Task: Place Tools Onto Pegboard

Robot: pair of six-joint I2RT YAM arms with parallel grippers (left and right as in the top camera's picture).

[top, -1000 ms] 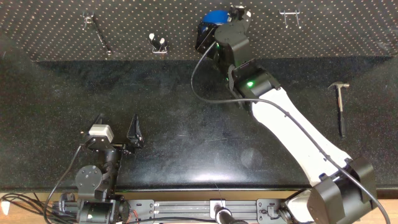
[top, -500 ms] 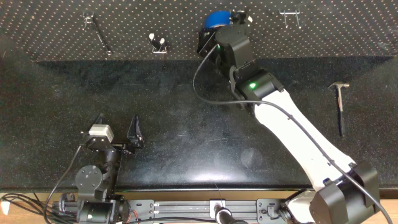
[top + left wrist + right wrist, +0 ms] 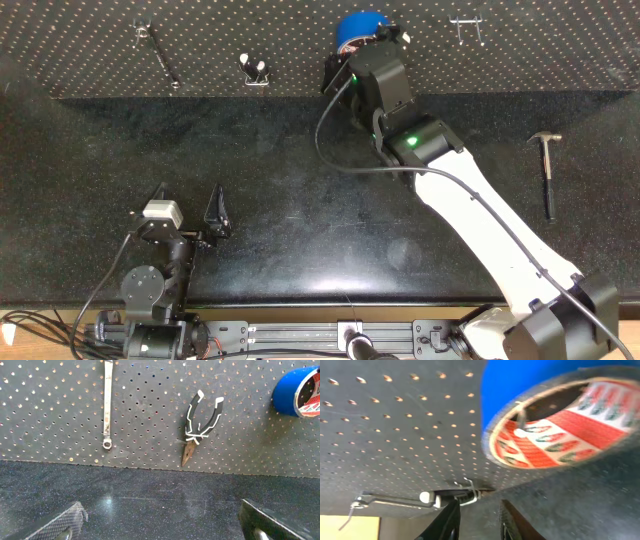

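While the right claw (image 3: 482,516) is clamping the tape roll (image 3: 555,435), its open core is lying up to the right, facing the right wrist camera.

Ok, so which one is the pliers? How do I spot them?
Look at the dotted pegboard standing behind the black table. Between the long silver wrench and the blue tape roll hangs one small tool, the pliers. They alone have black-and-white handles spread apart on top and a pointed nose aiming down.

Overhead camera looks down on tabletop (image 3: 300,180) and pegboard (image 3: 560,60); both wrist cameras face that pegboard (right one close up).
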